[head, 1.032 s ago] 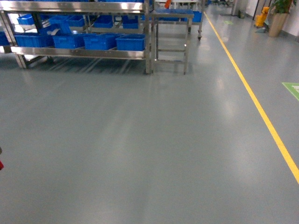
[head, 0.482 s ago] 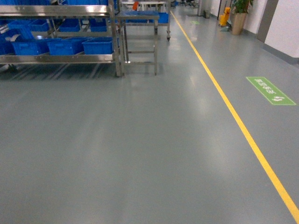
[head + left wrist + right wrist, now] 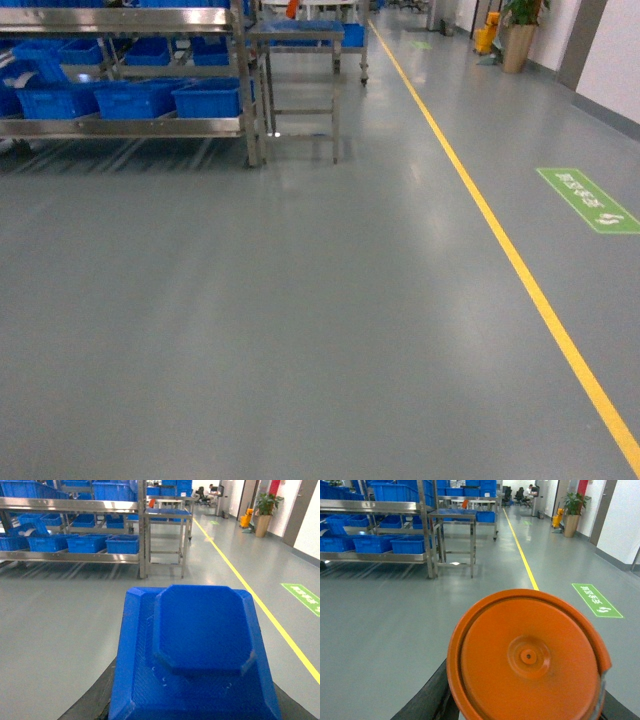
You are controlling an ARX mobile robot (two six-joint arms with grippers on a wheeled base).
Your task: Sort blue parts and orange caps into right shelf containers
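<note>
An orange cap [image 3: 527, 657] fills the view at six o'clock. A shelf [image 3: 375, 530] of blue bins [image 3: 370, 544] stands at ten o'clock, a yellow floor line [image 3: 520, 550] toward twelve.

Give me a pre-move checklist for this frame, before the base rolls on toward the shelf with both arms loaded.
1. Blue part in front of the left wrist camera: ok, it fills the lower view.
2. Orange cap in front of the right wrist camera: ok, low and right of centre, its bottom cut off.
3. Grip of either gripper: ok, both are holding their loads.
4. Floor ahead: ok, no obstacle seen in the head view.
5. Shelf with blue bins: ok, visible ahead on the left.
6. Yellow line: ok, it lies to the right.
</note>
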